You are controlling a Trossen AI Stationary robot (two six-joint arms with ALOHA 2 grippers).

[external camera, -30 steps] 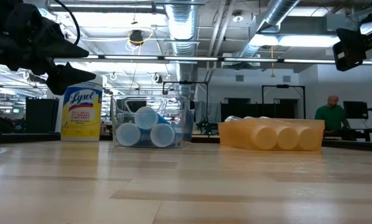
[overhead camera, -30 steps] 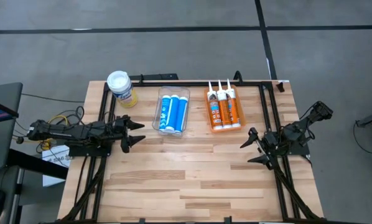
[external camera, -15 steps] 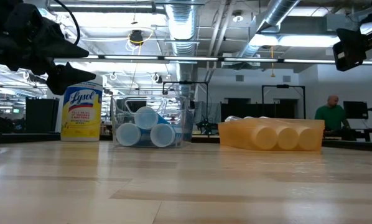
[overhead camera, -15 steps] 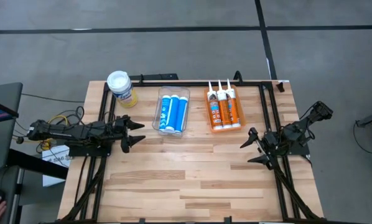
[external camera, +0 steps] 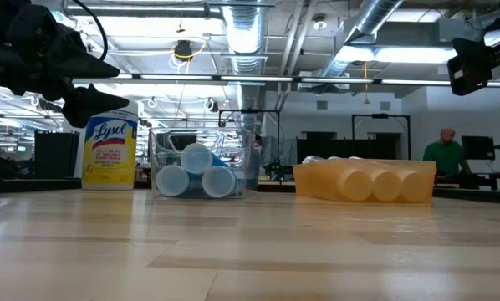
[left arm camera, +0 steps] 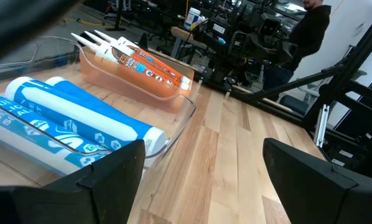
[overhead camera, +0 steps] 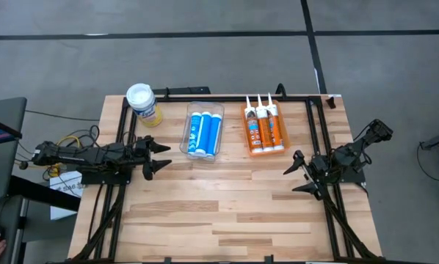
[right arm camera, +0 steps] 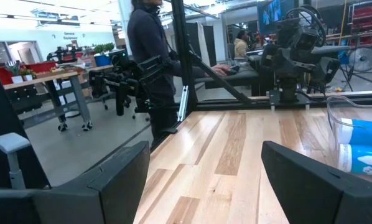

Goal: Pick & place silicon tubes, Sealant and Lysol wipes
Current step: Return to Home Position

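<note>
Pale wood table [overhead camera: 227, 213], clear plastic bin [overhead camera: 192, 111], glossy blue tubes [overhead camera: 204, 133]

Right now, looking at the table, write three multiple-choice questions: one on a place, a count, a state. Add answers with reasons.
1. Where does the wipes canister stand? A in the clear bin B on the table beside it C on the floor
2. How many blue tubes lie in the clear bin? A one B three C five
3. How are the left gripper and right gripper? A both open, empty B both shut on tubes C one holds the canister
Answers: 1B, it stands on wood outside the bin; 2B, three lie side by side; 3A, fingers apart, nothing between.
</note>
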